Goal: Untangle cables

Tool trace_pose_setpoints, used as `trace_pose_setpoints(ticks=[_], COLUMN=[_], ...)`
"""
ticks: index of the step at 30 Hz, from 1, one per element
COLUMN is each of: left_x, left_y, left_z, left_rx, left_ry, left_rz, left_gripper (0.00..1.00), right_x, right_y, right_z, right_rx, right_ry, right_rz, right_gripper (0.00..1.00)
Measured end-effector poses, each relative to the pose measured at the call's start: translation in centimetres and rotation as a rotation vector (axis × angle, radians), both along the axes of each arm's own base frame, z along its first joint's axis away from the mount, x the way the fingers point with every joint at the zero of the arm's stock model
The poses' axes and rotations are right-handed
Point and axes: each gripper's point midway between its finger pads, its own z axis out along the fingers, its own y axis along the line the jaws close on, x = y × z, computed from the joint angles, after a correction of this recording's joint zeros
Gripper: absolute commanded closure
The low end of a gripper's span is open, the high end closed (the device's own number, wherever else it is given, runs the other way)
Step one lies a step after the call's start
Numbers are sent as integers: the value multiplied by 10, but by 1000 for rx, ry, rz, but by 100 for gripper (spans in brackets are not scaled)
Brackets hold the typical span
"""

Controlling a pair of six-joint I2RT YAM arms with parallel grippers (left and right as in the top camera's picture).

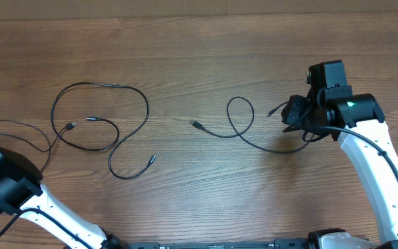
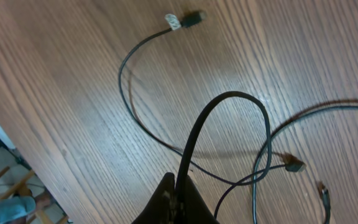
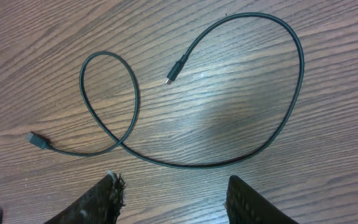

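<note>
Left end effector pinched shut, seemingly on cable; right end effector parted, empty — wood-grain table.

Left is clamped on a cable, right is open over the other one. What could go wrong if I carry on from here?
1. The left gripper is shut on the held cable, which crosses a second cable; pulling may drag or tighten both.
2. The right cable crosses itself in a loop; tugging one end could cinch it.
3. The right gripper has nothing between its fingers; closing now would likely grab nothing.
</note>
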Motion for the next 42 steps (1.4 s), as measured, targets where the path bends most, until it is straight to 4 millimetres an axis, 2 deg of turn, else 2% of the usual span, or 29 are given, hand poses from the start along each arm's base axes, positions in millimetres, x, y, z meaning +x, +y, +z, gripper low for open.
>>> trace_pose_setpoints(ticks=[4,8,11,15,24,33,37,38,39,40,42], left_x=[-9,-30,-43,-51,-53,-91,-97,-97,-97,-96,-95], left_y=[7,24,32,37,39,62,66,66,66,65,65], left_z=[0,-1,-2,-3,0,0,0,0,0,0,0], left_rx=[10,-6,-58,-158,-242,-232,-229,-230,-230,-230,-231], left_ry=[-2,-32,-84,-187,-276,-294,-297,-297,-297,-297,-297], left_rz=[87,243,345,443,535,702,733,735,737,734,728], left_gripper=[96,96,96,96,96,96,96,94,59,39,21], right_x=[0,0,0,0,0,0,0,0,0,0,0], right_y=[0,0,0,0,0,0,0,0,0,0,0], right_z=[0,0,0,0,0,0,0,0,0,0,0], right_rx=[0,0,0,0,0,0,0,0,0,0,1], right_ry=[0,0,0,0,0,0,0,0,-1,0,-1], right_rz=[0,0,0,0,0,0,0,1,0,0,0], right_gripper=[48,48,48,48,48,48,48,48,48,48,48])
